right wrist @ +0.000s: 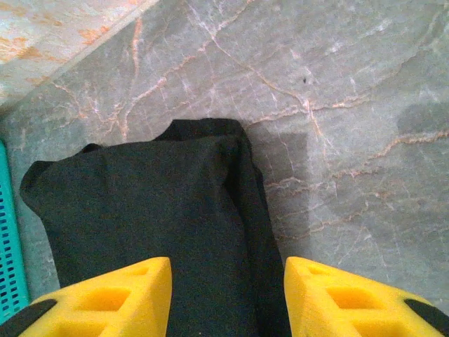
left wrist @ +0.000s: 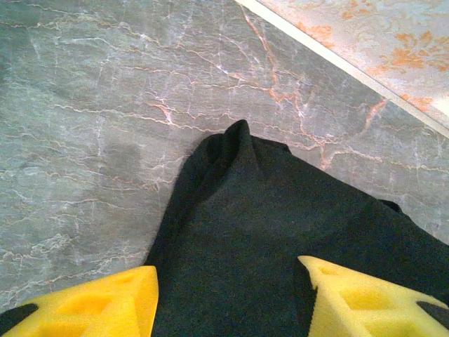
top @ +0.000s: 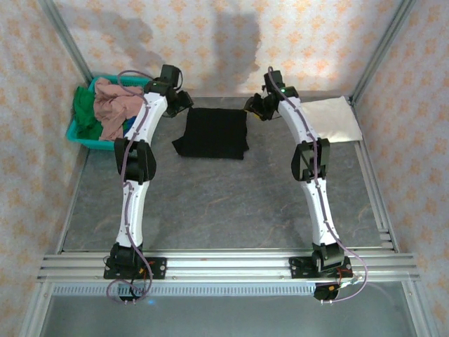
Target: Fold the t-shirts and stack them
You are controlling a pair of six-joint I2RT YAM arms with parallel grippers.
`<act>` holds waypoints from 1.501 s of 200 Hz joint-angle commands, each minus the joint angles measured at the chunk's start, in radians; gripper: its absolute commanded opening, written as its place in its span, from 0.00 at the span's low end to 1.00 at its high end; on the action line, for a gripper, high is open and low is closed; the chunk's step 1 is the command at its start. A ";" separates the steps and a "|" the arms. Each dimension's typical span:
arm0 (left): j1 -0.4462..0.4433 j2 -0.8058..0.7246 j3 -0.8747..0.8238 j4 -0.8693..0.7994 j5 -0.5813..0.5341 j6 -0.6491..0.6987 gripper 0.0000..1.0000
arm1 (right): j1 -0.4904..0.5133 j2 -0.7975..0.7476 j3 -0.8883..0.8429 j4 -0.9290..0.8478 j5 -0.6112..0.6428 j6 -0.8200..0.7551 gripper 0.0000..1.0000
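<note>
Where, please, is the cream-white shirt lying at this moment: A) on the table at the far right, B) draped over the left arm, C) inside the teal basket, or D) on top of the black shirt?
A: the cream-white shirt lies flat on the table at the far right, apart from the black shirt in the middle and the basket at the far left.

Top view: left arm (top: 137, 158) covers the right side of the teal plastic basket (top: 76, 132) and part of the pink cloth t-shirt (top: 112, 105). The blue cloth t-shirt (top: 128, 125) is a sliver beside it, and the right arm (top: 309, 158) overlaps the left edge of the folded cream-white cloth t-shirt (top: 333, 119). Wrist views: folded black cloth t-shirt (left wrist: 280, 232) runs off the bottom edge, and the yellow foam fingers (left wrist: 91, 305) of left gripper (left wrist: 226, 270) and right gripper (right wrist: 226, 263) are cropped there too.
</note>
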 commanded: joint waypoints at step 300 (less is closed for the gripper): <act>-0.119 -0.637 -1.012 0.276 0.044 0.092 0.90 | 0.216 -0.489 -0.801 0.075 0.287 -0.150 0.52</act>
